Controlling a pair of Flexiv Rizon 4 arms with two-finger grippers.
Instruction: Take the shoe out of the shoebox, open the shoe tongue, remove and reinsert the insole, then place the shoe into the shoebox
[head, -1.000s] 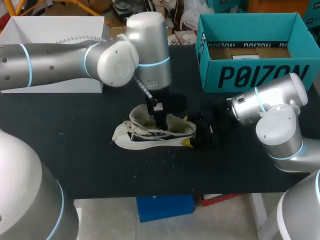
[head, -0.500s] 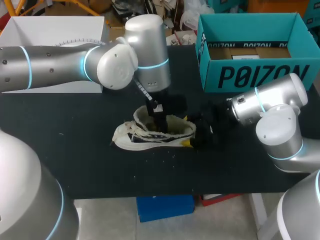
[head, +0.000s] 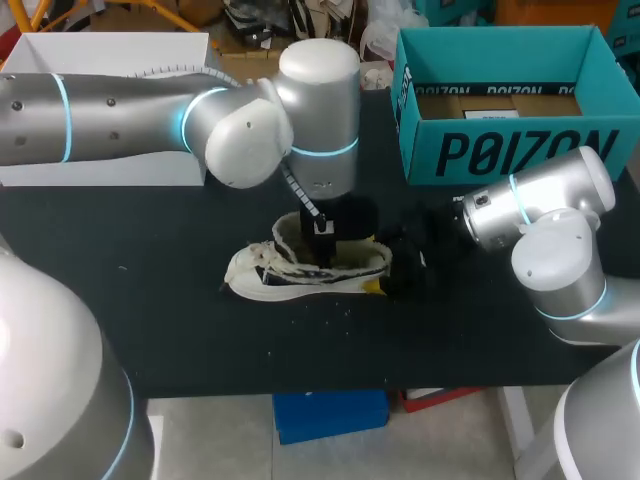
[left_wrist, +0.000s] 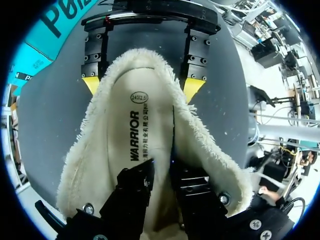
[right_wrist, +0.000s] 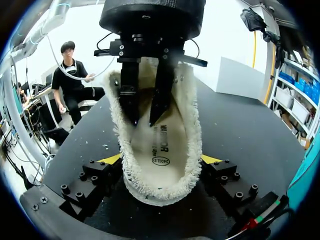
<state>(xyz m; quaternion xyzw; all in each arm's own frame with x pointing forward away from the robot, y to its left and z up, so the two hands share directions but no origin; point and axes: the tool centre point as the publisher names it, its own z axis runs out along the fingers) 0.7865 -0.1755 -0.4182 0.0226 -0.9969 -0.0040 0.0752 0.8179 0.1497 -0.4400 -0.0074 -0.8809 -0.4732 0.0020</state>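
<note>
Left end effector: my left end effector points down into the mouth of the shoe. Its two dark fingers stand a narrow gap apart just over the insole and grip nothing.
Insole: the insole lies flat inside, print side up. Its long edge runs against the fleece lining and leads straight into the gap between my left fingers.
Right end effector: my right end effector is clamped on the heel, one yellow tip pressed into the fleece on each side.
Shoe: the shoe sits upright on the black desk, toe away from my right arm and out of the shoebox.
Step in hand: I judge that I am taking hold of the insole to pull it out.
How to do it well: I should slip one finger under the insole's edge and leave the other on top. I should then close on the insole alone and peel it up and back toward the heel opening.
Bracing: the right clamp has to hold the heel down firmly, so the pull lifts the insole and not the whole shoe.
Risk: if I pinch fleece together with the insole, the pull may jam or tip the shoe.
Shoebox: the teal shoebox stands open at the far right of the desk, well apart from the shoe.
</note>
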